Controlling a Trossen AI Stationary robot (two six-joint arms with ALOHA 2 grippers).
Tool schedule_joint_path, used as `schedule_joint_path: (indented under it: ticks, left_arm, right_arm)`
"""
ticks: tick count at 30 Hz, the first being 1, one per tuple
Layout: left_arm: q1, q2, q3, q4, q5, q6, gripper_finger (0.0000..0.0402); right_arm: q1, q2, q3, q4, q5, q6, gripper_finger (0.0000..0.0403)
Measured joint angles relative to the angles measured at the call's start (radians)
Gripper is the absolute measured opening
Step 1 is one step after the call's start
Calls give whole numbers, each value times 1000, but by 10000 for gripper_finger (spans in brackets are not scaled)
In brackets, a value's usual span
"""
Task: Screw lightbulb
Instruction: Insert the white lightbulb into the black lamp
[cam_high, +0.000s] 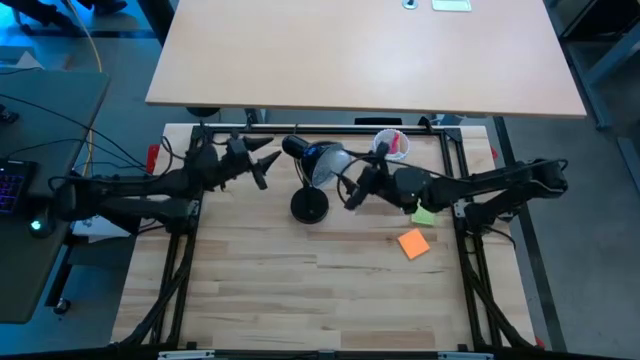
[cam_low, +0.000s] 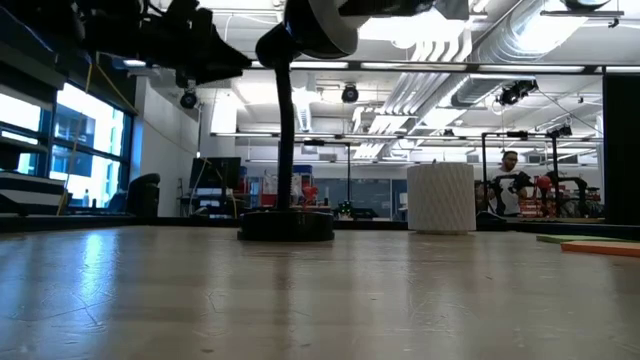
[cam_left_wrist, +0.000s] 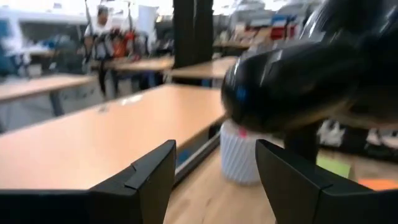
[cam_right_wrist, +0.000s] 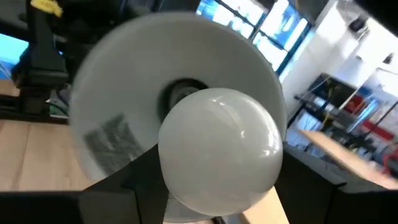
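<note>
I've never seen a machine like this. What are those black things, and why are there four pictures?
Those are two robot arms, each ending in a two-finger pincher. One picture looks down from above, one looks across the wooden table, and two come from cameras on the arms' wrists. On the table stand a black desk lamp and a white cup, with an orange note and a green note lying nearby. The right gripper holds the white lightbulb against the inside of the lamp's shade. The left gripper is open and empty, beside the lamp's head.
</note>
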Motion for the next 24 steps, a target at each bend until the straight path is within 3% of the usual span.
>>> schedule_joint_path:
  ticks: [6,16,20,24]
  left_arm:
    - [10,0,0,130,89,18,214]
    - [11,99,1,174,107,30,213]
    - [12,144,1,234,102,37,213]
    - [12,155,1,261,102,62,213]
  right_arm:
    - [-1,34,-5,42,-132,70,236]
    - [48,115,-5,181,-190,74,236]
    - [62,105,-5,194,-178,48,236]
    - [79,86,13,177,-6,-7,236]
